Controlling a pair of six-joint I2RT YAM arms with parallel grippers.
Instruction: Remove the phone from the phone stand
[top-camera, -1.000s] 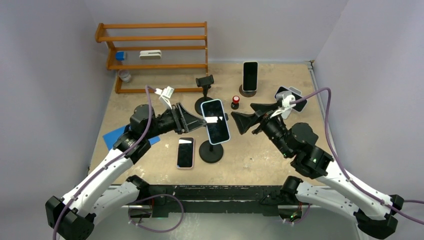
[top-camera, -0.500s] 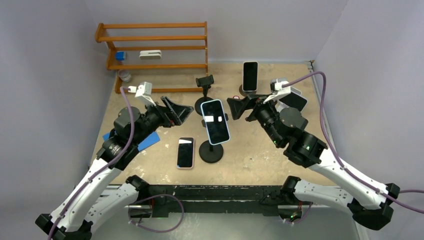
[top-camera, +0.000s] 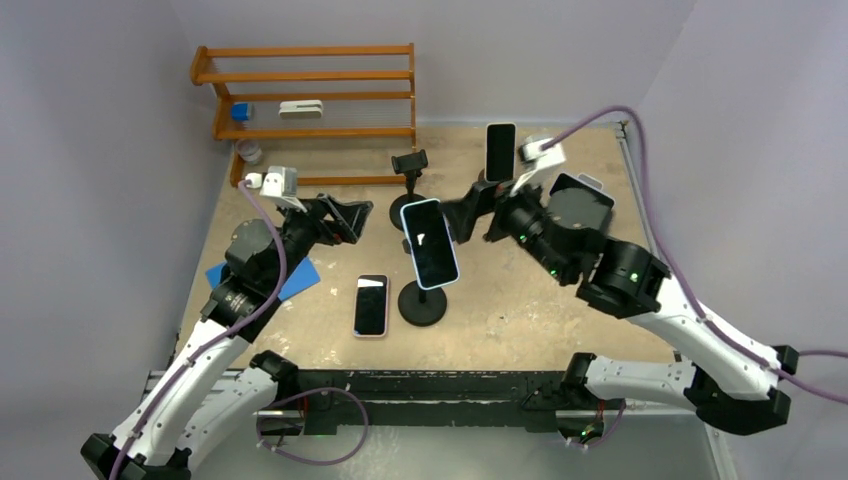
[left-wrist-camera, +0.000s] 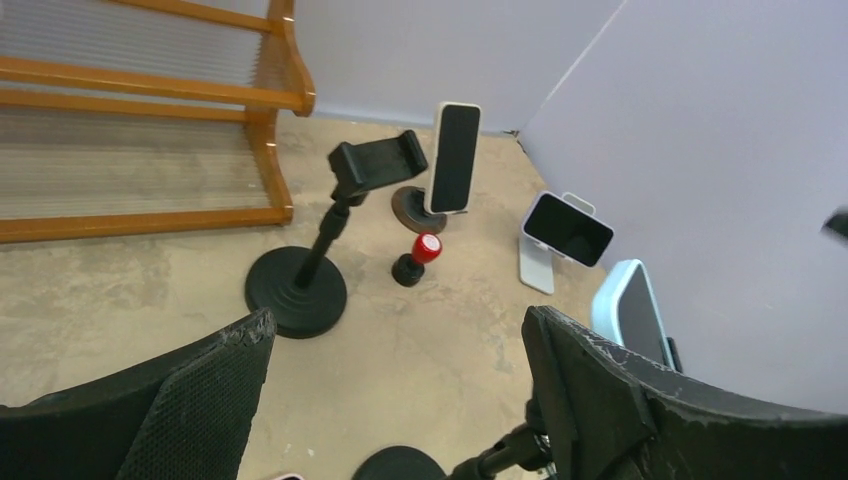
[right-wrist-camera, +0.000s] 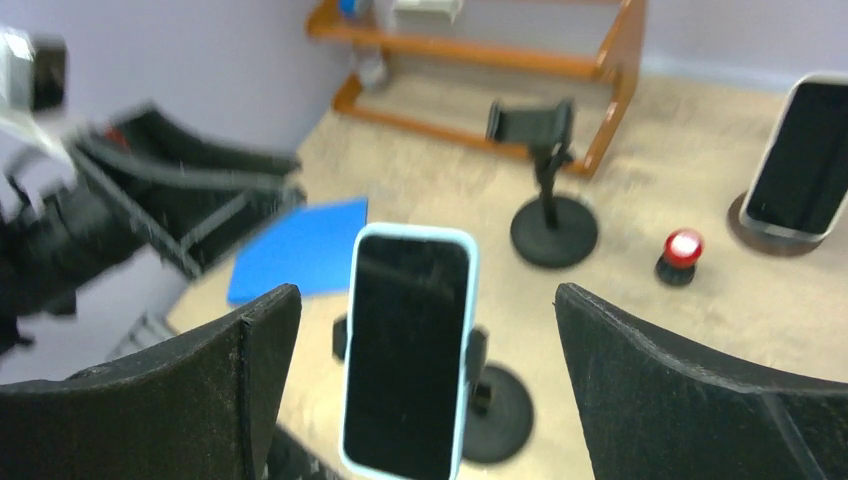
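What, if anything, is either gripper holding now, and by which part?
Nothing is held. The left gripper and right gripper are both open; the light-blue-cased phone rests in its black round-based stand.

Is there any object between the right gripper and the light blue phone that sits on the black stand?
Nothing visible. The open right gripper faces the phone directly, with only free space between them. The red-capped object and the empty stand are farther back.

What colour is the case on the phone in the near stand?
Light blue; the phone shows best in the right wrist view.
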